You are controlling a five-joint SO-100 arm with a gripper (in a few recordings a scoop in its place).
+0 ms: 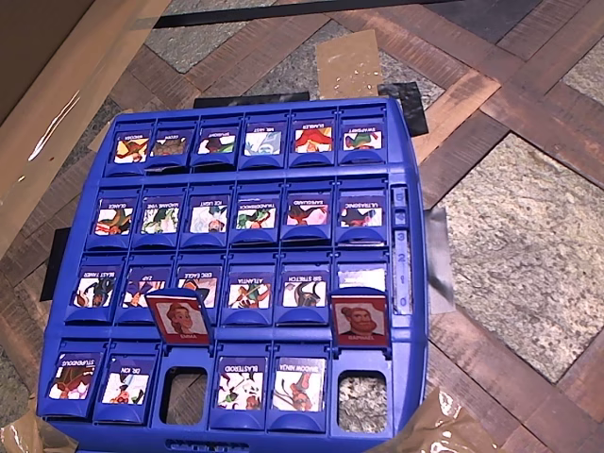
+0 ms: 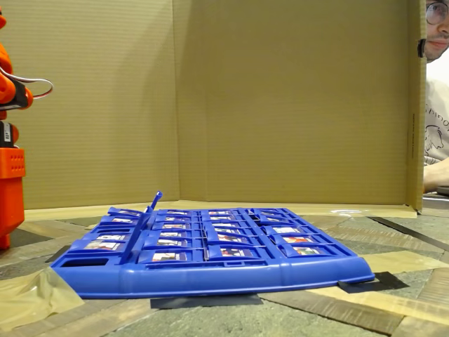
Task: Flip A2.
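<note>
A2 is up, red face showing, slot open between DR. ION and BLASTEROID. Arm parked well off the board; jaws' state I can't tell. Looks to me like the flip's done, or still to be knocked back.

**Patchwork floor under the blue board**

I saw a floor patterned in wood strips and speckled stone squares. The blue game board lay flat on it, near centre in the overhead view. Black tape held the board's edge at about one o'clock, and brown tape sat at twelve. In the fixed view, I noted tan tape at eight o'clock and a cardboard wall standing behind.
</note>
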